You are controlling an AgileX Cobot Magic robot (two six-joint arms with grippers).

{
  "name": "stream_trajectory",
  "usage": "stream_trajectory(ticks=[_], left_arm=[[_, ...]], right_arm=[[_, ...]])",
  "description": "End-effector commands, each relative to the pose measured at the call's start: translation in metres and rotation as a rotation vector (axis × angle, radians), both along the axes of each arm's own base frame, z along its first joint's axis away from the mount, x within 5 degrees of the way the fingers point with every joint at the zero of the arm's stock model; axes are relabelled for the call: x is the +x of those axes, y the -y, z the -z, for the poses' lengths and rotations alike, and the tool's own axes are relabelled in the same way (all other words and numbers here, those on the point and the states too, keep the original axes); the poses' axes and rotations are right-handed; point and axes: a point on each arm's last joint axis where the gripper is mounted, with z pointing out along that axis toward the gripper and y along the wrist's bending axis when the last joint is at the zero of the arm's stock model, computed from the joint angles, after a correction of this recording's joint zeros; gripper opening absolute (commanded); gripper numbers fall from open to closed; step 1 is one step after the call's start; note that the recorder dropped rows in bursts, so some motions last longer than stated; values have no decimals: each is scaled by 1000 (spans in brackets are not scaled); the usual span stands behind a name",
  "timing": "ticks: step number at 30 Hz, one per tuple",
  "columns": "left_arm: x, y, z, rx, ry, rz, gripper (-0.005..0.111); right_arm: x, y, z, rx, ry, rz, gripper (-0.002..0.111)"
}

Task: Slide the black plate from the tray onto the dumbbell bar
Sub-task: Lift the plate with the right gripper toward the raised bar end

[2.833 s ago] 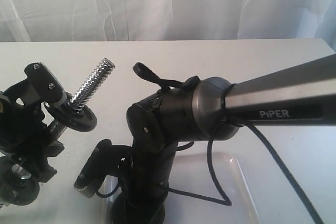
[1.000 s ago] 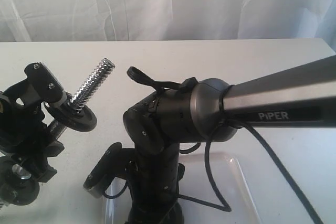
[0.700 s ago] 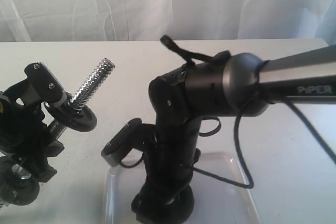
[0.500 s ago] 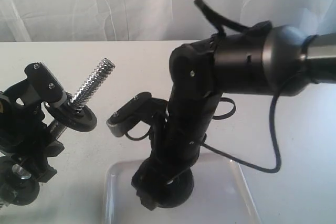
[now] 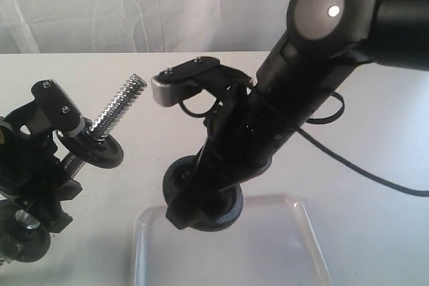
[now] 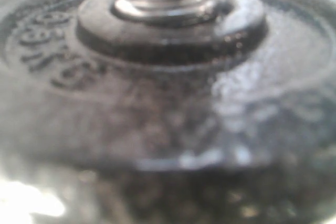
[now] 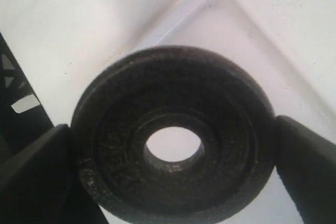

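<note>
On a white worktop (image 5: 348,98) in front of a pale curtain (image 5: 201,5), the right pincer (image 7: 170,174) is gripping the black plate (image 7: 231,124) by its rim, with one dark finger (image 7: 31,177) pressing on each side of the disc. The plate is hanging roughly flat over the far end of the tray (image 5: 268,259), near one rounded corner. The pale tray floor is showing through the plate's central hole. The plate's lower edge is well clear of the tray's rim. The right arm is leaning in steeply from the upper right, filling much of that side of the scene.

To the left, the left pincer (image 5: 62,165) is clamping the dumbbell bar (image 5: 120,108) around its middle and holding it off the worktop. The bar is sitting tilted, its bare threaded end pointing up and toward the right arm. A second black disc (image 5: 94,149) is already sitting on the bar just below that threaded stretch. The left wrist camera is looking onto this disc from very close, blurred, with the chrome bar passing through its hub. The bar's lower end is running down toward the near left corner, partly hidden behind the pincer. The gripped plate and the bar's tip are well apart
</note>
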Motion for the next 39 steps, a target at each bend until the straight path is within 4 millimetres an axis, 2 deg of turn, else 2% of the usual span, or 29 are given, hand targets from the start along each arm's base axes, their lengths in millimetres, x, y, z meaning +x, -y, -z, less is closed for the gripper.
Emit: stream_trajectory(ticks=[1, 8, 15, 20, 27, 31, 35, 39], left_arm=[[20, 5, -43, -191, 376, -68, 0], [19, 6, -43, -201, 371, -69, 0], [11, 21, -43, -208, 367, 0, 0], [11, 20, -42, -205, 361, 0, 0], [10, 23, -42, -207, 361, 12, 0], [2, 36, -43, -211, 370, 85, 0], [1, 38, -43, -203, 371, 101, 0], [0, 37, -42, -199, 366, 103, 0]], right_arm=[[3, 13, -26, 155, 14, 30, 0], [20, 37, -43, 377, -38, 34, 0], [31, 67, -50, 474, -83, 26, 0], [36, 75, -52, 497, -66, 40, 0], [48, 74, -48, 598, -59, 40, 0], [75, 63, -32, 695, -115, 68, 0], [87, 60, -21, 680, -136, 74, 0], [91, 59, -25, 680, -142, 86, 0]])
